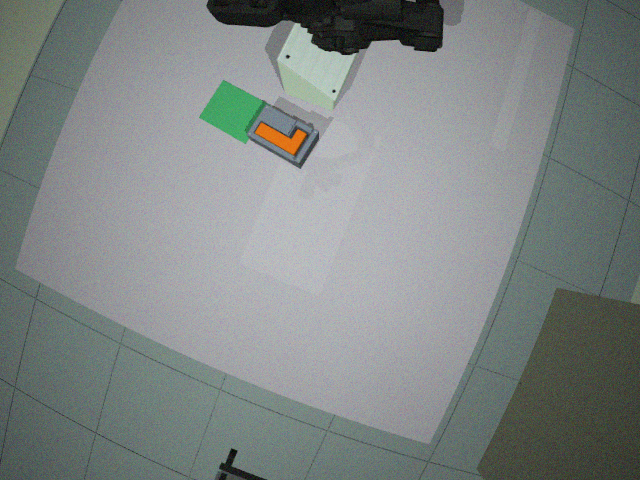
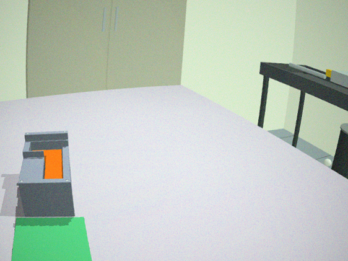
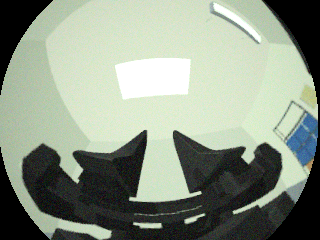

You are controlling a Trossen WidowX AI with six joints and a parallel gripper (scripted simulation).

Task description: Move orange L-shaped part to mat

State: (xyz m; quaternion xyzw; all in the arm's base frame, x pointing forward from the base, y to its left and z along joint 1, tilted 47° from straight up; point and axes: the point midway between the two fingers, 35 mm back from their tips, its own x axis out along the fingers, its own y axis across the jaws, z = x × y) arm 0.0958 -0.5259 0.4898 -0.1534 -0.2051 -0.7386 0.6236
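Top view: part (image 1: 281, 136) found flush in tray (image 1: 306, 152) pocket, untouched; mat (image 1: 227, 110) touching tray's side, ready to receive it; arm (image 1: 330, 20) parked at the surface's far edge, well apart.

Exterior view: same; no arm in frame.

Wrist view: tool (image 3: 159, 148) seen aimed at ceiling, half-closed, grasping nothing; likely narrowed for pressing.

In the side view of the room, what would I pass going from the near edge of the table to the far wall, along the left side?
Green mat → grey tray holding the orange L-shaped part in its pocket → a bare stretch of the pale table → the tall cupboard doors at the back.
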